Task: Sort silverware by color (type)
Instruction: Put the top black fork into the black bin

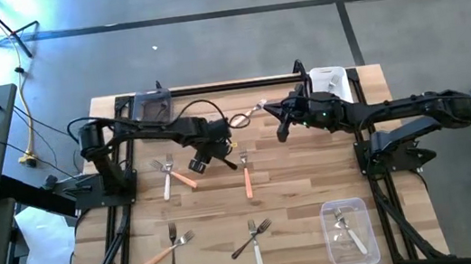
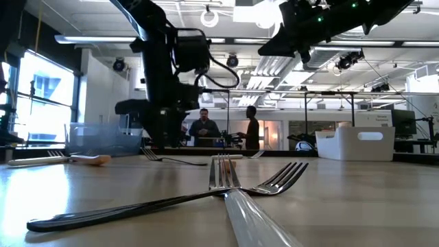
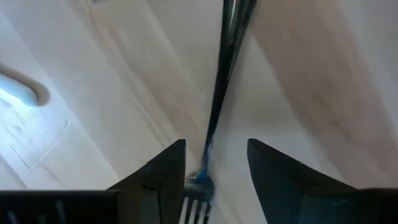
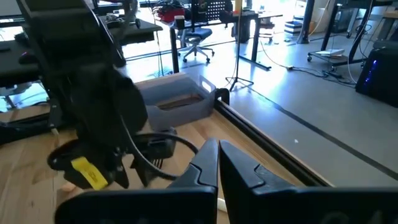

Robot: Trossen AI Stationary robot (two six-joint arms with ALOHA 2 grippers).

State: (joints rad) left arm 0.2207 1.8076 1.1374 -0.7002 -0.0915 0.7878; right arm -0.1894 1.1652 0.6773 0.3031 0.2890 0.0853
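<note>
Silverware is sorted: a dark fork (image 3: pixel 217 93) lies on the tabletop (image 1: pixel 298 188) between the wide left pincer (image 3: pixel 214 171); centred closing is advised. Right pincer (image 4: pixel 217 162) is shut, empty.

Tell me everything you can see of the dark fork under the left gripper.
The dark fork lies flat on the wooden table, a thin, glossy black handle ending in metal tines. In the left wrist view its neck sits between the open fingers of the left gripper, which do not visibly touch it. From above, the arm mostly hides it.
</note>
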